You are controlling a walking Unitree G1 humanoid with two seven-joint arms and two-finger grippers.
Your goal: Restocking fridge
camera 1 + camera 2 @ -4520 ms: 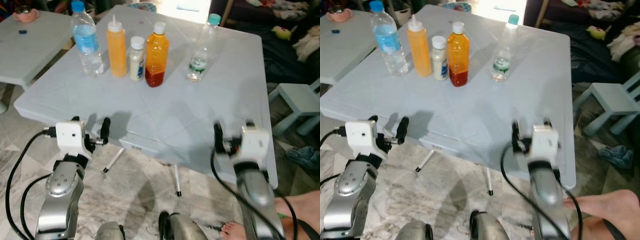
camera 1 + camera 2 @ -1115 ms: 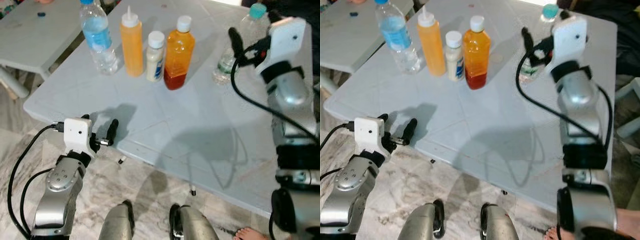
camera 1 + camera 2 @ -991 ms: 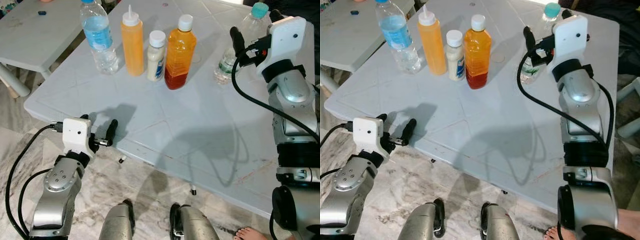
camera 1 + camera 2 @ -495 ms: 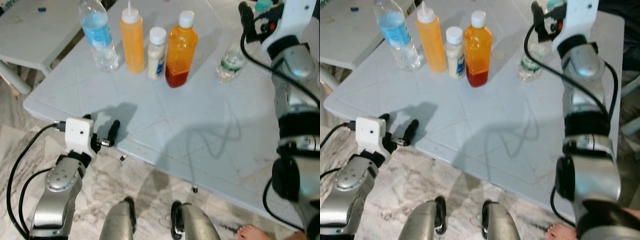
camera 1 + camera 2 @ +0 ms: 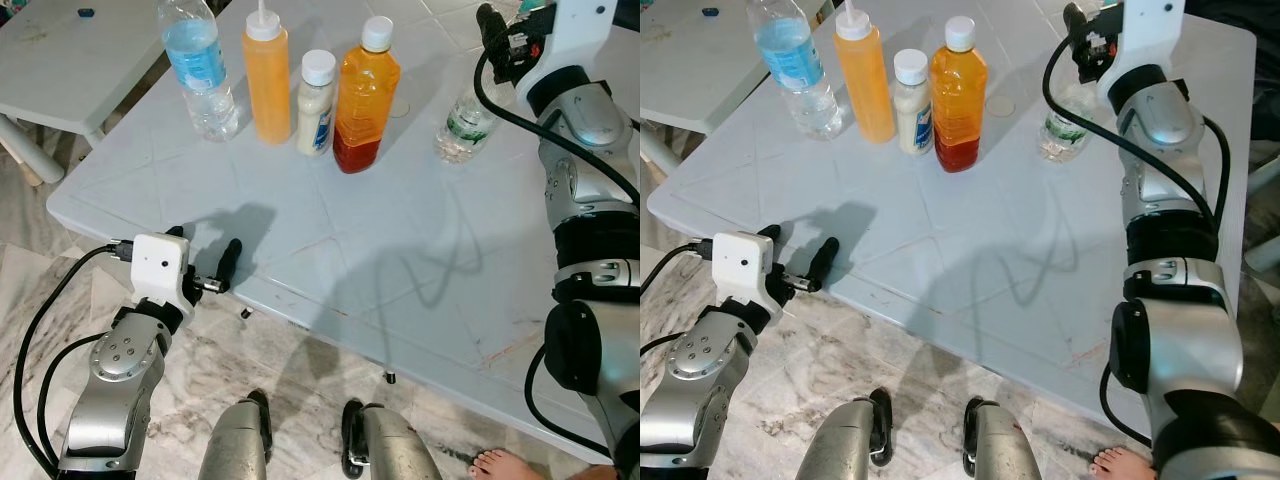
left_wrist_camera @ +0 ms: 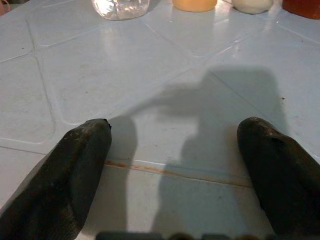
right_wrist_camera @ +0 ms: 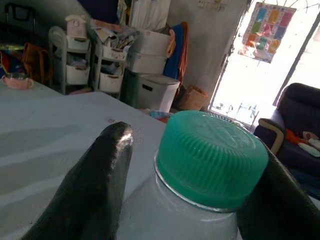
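Five bottles stand at the far side of the pale table (image 5: 400, 260): a blue-labelled water bottle (image 5: 198, 65), an orange squeeze bottle (image 5: 268, 75), a small white bottle (image 5: 316, 90), an orange juice bottle (image 5: 364, 95) and, apart to the right, a clear bottle (image 5: 465, 115) with a green cap (image 7: 212, 157). My right gripper (image 5: 510, 30) is raised to that cap, open, one finger (image 7: 95, 185) on each side with a gap showing. My left gripper (image 5: 205, 270) is open at the table's near edge, holding nothing.
A second pale table (image 5: 70, 70) stands to the far left with a gap between. Marble floor lies below the near edge, where my own legs (image 5: 235, 450) show. A person's bare foot (image 5: 495, 465) is at the lower right.
My right arm has risen from the near table edge and reached out to the green-capped bottle, its fingers now flanking the cap. The left arm has stayed put.
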